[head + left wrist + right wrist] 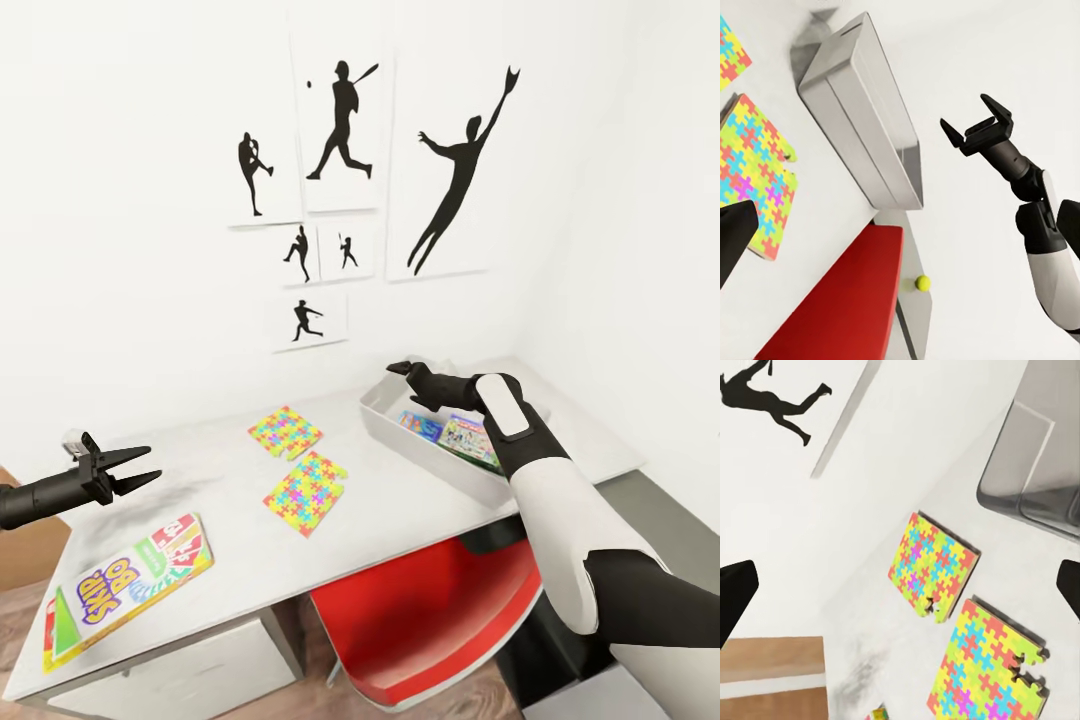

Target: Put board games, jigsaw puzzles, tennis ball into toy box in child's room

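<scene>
- Table (400, 500): pale grey top, front edge runs diagonally across the head view; a red chair (430, 620) is tucked under that edge.
- Toy box (420, 455): near the table's right back part, close to the wall corner; a small blue game box (420, 427) and a green-and-white game box (470, 440) lie flat inside.
- Two jigsaw puzzles, back one (285, 432) and front one (305, 492), lie flat mid-table, just beside each other, left of the toy box, bare tabletop around them.
- SKIP-BO box (130, 585) lies flat near the table's front left edge, well apart from the toy box.
- Tennis ball (922, 283): in the left wrist view, on a grey surface beside the red chair.
- Left gripper (135, 468): jaws spread, empty, above the table's left end over the SKIP-BO side, arm roughly level.
- Right gripper (400, 369): jaws spread in the left wrist view, empty, above the toy box's back rim, forearm reaching forward over the box.
</scene>
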Tool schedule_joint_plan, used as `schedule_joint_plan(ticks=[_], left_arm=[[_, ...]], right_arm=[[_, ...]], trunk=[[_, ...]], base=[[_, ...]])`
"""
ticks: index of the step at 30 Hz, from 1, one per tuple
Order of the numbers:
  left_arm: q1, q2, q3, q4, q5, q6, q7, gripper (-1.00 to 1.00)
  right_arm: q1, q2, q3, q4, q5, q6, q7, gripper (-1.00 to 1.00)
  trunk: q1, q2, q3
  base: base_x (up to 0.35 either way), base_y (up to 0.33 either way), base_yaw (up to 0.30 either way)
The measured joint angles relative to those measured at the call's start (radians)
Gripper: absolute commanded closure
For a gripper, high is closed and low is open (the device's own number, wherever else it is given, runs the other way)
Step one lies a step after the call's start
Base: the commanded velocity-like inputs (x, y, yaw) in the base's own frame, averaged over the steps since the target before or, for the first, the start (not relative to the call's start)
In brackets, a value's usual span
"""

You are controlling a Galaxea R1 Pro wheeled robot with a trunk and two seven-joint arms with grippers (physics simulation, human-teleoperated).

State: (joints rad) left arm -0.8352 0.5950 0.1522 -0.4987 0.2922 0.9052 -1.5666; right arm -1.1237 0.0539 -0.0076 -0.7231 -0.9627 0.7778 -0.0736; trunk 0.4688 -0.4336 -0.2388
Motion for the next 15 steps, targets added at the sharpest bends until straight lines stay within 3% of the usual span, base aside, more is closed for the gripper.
schedule_joint_plan(ticks=[15], left_arm=[[0.000, 0.005, 0.000, 0.000, -0.001, -0.001, 0.000, -1.00]], right_arm=[[0.002, 0.001, 0.000, -0.001, 0.000, 0.000, 0.002, -1.00]], trunk=[[0.000, 0.000, 0.025]], base=[[-0.090, 0.031, 0.068]])
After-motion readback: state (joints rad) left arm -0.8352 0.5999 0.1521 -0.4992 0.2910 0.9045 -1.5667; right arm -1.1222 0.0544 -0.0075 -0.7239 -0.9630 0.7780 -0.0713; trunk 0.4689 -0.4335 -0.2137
